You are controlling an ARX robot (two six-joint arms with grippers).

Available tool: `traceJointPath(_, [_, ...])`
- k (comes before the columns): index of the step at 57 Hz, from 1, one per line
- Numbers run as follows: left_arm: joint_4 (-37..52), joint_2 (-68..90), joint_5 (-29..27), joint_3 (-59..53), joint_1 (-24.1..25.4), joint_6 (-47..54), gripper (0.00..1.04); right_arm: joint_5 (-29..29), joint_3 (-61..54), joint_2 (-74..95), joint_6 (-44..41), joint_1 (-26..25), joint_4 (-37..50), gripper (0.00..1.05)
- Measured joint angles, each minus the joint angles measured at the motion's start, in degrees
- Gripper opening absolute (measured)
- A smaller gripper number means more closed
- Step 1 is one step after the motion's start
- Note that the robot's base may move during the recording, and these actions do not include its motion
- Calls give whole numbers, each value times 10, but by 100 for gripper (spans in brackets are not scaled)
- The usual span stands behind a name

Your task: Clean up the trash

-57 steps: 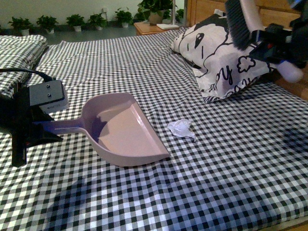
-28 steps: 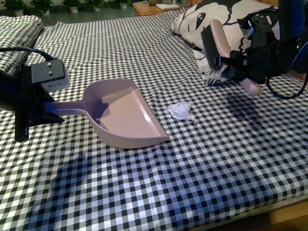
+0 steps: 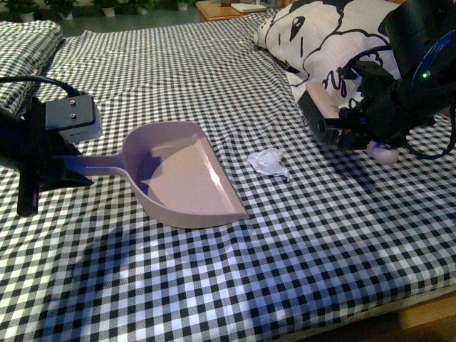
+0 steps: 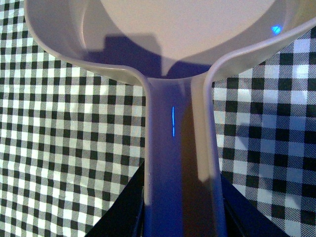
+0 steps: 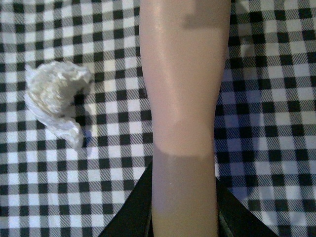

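The trash [image 3: 267,162] is a small crumpled white wad lying on the checked sheet [image 3: 299,249], between the dustpan [image 3: 182,174] and the brush [image 3: 317,114], touching neither. It is a rounded lump with no strong long axis, a little wider than tall in the front view. A thin twisted tail runs out of it toward the near edge of the bed and the robot's right. The right wrist view shows the trash [image 5: 54,98] closer: glossy, wrinkled folds, a dark hollow on one side, and the tail curling away from the bulk.

The mauve dustpan sits flat with its wide mouth turned toward the wad. Its handle runs away from the wad to the left gripper [image 3: 57,171]. The left wrist view shows what the front view hides: the dark fingers [image 4: 123,212] of the left gripper [image 4: 182,217] clamped on either side of the handle [image 4: 180,148], with the pan's bare inside [image 4: 187,24] beyond.

The right gripper [image 3: 356,128] holds the brush low over the sheet, bristles toward the wad. In the right wrist view the right gripper [image 5: 182,217] is closed tight on the brush's pale handle [image 5: 185,98], which passes just beside the wad.

A cartoon-print pillow [image 3: 320,35] lies behind the brush
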Motion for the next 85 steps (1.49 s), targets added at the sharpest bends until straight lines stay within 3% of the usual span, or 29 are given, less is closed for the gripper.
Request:
traceJointPath(19, [-2, 7, 4, -1, 0, 1, 27, 44, 10, 15, -68, 28, -52, 19])
traceJointPath(55, [-28, 16, 6, -1, 2, -1, 27, 57, 24, 30, -103, 72, -80, 19])
traceJointPath(64, [-34, 16, 6, -1, 2, -1, 27, 5, 12, 23, -97, 85, -79, 19])
traceJointPath(80, [-36, 16, 6, -1, 1, -3, 27, -179, -27, -37, -17, 117, -28, 19])
traceJointPath(85, [-36, 16, 6, -1, -1, -3, 27, -189, -27, -59, 2, 118, -15, 19])
